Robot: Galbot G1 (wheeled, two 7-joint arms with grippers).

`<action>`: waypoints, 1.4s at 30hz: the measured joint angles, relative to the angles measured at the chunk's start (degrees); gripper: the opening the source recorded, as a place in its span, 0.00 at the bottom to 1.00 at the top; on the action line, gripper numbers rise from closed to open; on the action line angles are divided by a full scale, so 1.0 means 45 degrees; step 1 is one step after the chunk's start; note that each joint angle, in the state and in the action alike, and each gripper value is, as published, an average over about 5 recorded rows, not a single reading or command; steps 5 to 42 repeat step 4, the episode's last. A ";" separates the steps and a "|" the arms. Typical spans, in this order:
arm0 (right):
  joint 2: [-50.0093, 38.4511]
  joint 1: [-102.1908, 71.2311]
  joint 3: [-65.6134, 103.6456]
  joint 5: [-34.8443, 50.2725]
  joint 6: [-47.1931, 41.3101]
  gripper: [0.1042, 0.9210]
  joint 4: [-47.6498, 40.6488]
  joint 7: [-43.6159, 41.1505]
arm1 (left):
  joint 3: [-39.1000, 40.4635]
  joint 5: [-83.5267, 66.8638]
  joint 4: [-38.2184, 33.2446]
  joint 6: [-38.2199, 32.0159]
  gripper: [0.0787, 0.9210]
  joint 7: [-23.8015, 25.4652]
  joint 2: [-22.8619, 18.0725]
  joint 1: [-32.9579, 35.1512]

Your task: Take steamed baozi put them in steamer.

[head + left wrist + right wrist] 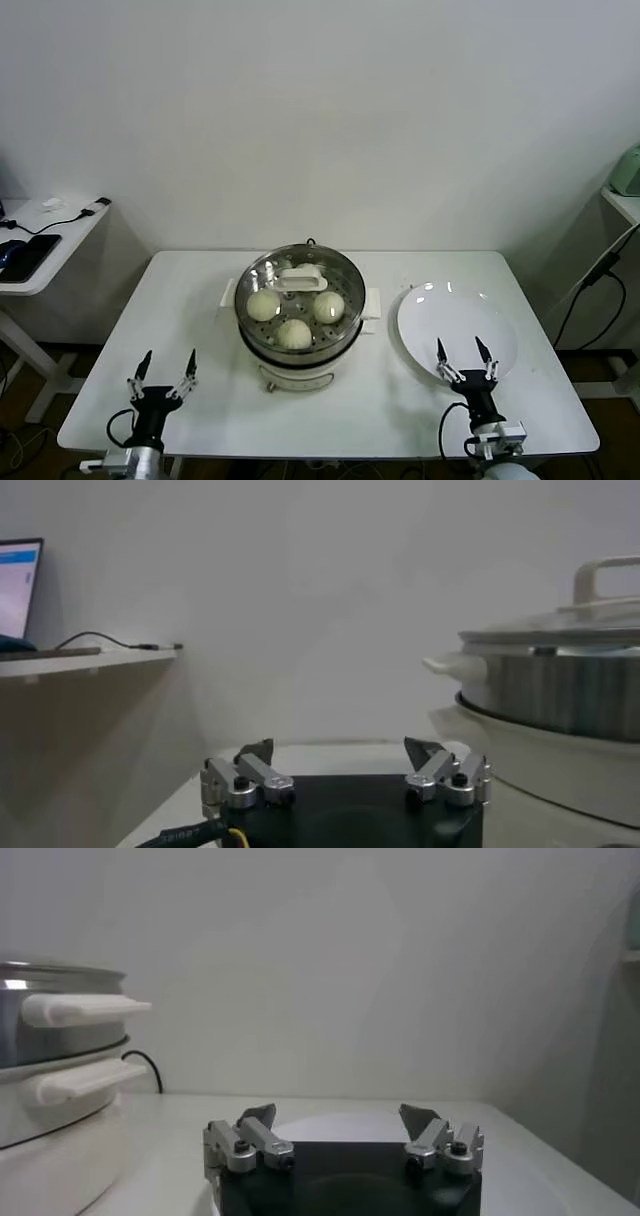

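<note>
The steel steamer (250, 340) stands at the table's middle on its white base. Three cream-white baozi show inside on the tray: one at the left (263, 305), one at the right (329, 307), one at the front (294, 334). A glass lid with a white handle (299, 279) lies over the pot and may hide a fourth. My left gripper (166, 366) is open and empty near the front left edge. My right gripper (462, 353) is open and empty over the white plate's front edge. The steamer shows in the left wrist view (560, 695) and right wrist view (50, 1063).
An empty flat white plate (440, 315) lies right of the steamer. A side desk (45, 235) with a phone and cable stands at the far left. A black cable (595, 275) hangs at the far right.
</note>
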 measured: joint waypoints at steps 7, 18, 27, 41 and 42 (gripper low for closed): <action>0.0015 0.0004 -0.0043 -0.0003 -0.0007 0.88 -0.0010 -0.0004 | 0.0091 0.0026 0.0048 -0.0066 0.88 0.0024 -0.0021 0.0000; 0.0015 0.0004 -0.0043 -0.0003 -0.0007 0.88 -0.0010 -0.0004 | 0.0091 0.0026 0.0048 -0.0066 0.88 0.0024 -0.0021 0.0000; 0.0015 0.0004 -0.0043 -0.0003 -0.0007 0.88 -0.0010 -0.0004 | 0.0091 0.0026 0.0048 -0.0066 0.88 0.0024 -0.0021 0.0000; 0.0015 0.0004 -0.0043 -0.0003 -0.0007 0.88 -0.0010 -0.0004 | 0.0091 0.0026 0.0048 -0.0066 0.88 0.0024 -0.0021 0.0000; 0.0015 0.0004 -0.0043 -0.0003 -0.0007 0.88 -0.0010 -0.0004 | 0.0091 0.0026 0.0048 -0.0066 0.88 0.0024 -0.0021 0.0000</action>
